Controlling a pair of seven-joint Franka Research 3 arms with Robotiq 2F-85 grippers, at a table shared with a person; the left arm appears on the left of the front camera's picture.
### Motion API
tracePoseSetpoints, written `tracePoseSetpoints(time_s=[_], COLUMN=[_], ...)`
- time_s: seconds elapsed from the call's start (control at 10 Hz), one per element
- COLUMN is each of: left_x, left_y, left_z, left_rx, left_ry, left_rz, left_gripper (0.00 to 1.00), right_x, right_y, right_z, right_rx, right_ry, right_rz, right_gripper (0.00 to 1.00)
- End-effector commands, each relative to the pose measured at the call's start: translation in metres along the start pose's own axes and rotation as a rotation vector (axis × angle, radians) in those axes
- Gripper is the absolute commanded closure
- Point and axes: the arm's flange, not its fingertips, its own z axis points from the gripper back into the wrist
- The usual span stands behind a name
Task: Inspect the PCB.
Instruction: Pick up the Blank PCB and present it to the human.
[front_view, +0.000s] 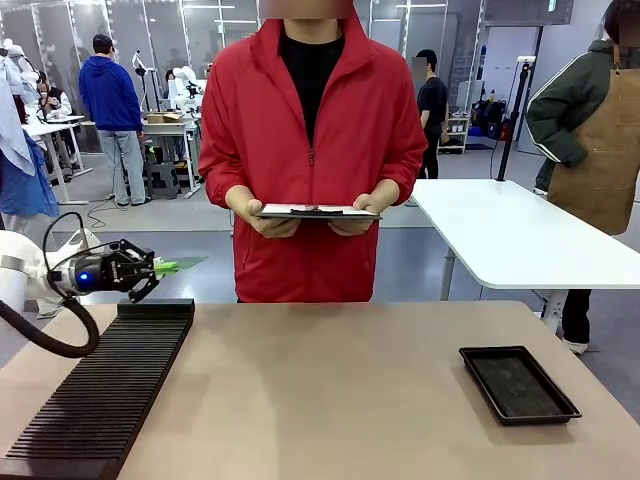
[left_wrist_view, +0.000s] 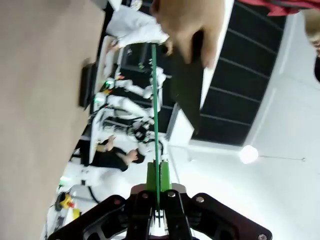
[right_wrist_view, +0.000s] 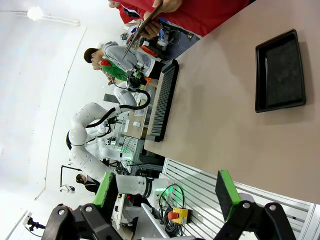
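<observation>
My left gripper (front_view: 157, 268) is shut on the PCB (front_view: 187, 264), a thin green board held level above the far end of the black slotted rack (front_view: 100, 390), at the table's far left edge. In the left wrist view the PCB (left_wrist_view: 154, 100) shows edge-on as a green line rising from between the green pads (left_wrist_view: 164, 176) of that gripper (left_wrist_view: 158, 182). My right gripper (right_wrist_view: 165, 192) stands open with nothing between its fingers, well back from the table.
A person in a red jacket stands at the far side holding a dark clipboard (front_view: 318, 211) with both hands. A black shallow tray (front_view: 518, 383) lies at the table's right. The tray (right_wrist_view: 280, 70) and the rack (right_wrist_view: 162, 100) also appear in the right wrist view.
</observation>
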Motion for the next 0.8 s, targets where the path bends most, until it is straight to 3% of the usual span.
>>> tracePoseSetpoints(time_s=[0.0, 0.2, 0.3, 0.7], left_x=[0.008, 0.002, 0.0054, 0.0054], left_y=[-0.0093, -0.0136, -0.0045, -0.0045], left_z=[-0.0116, -0.0146, -0.0113, -0.0113], left_rx=[-0.049, 0.01, -0.052, -0.052], left_ry=[-0.014, -0.022, -0.014, -0.014], left_rz=[-0.026, -0.145, -0.028, -0.028], left_gripper=[0.97, 0.97, 0.97, 0.97], right_x=[0.0005, 0.0005, 0.0005, 0.0005], right_y=[0.0004, 0.0004, 0.0004, 0.0004], right_z=[0.0017, 0.0017, 0.0017, 0.0017], right_rx=[0.01, 0.01, 0.01, 0.01], right_ry=[-0.006, -0.006, -0.006, -0.006], right_rz=[0.021, 0.021, 0.021, 0.021], right_gripper=[0.0, 0.0, 0.0, 0.0])
